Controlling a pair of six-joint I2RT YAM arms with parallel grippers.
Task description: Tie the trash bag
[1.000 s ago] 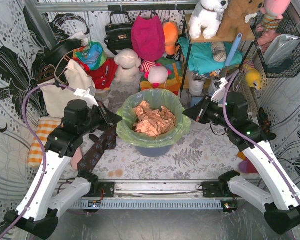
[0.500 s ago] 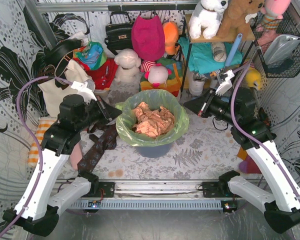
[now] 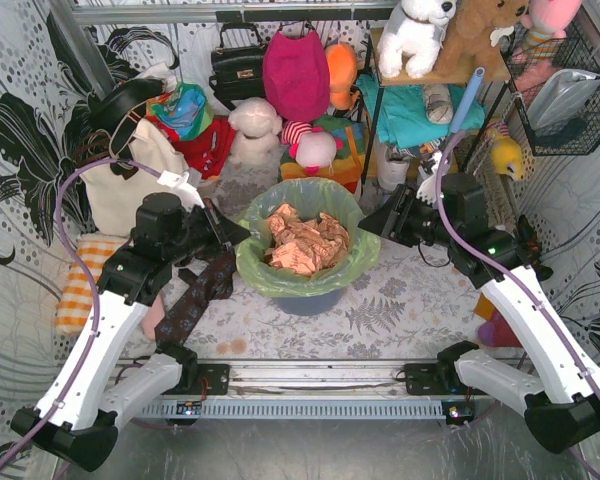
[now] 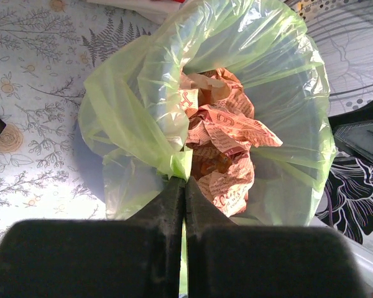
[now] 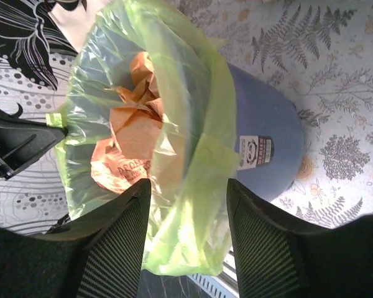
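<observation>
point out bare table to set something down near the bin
Bare tablecloth runs between the bin and the near rail, widest at front right. Crowded: plush toys and bags behind the bin, dark cloth at its left.

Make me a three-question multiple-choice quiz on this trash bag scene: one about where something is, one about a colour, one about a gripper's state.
1. Where is the trash bag?
A. lifted up in the air
B. inside the blue-grey bin
C. lying flat on its side

2. What colour is the crumpled paper in it?
A. tan-orange
B. white
C. black

3. How is the left gripper?
A. wide open
B. shut on nothing
C. shut on the bag's rim

Answers:
1. B, because the bag's rim folds over the bin's edge.
2. A, because the paper shows tan-orange through the bag's open mouth.
3. C, because the left wrist view shows the fingers pressed together on a pinch of green plastic.
</observation>
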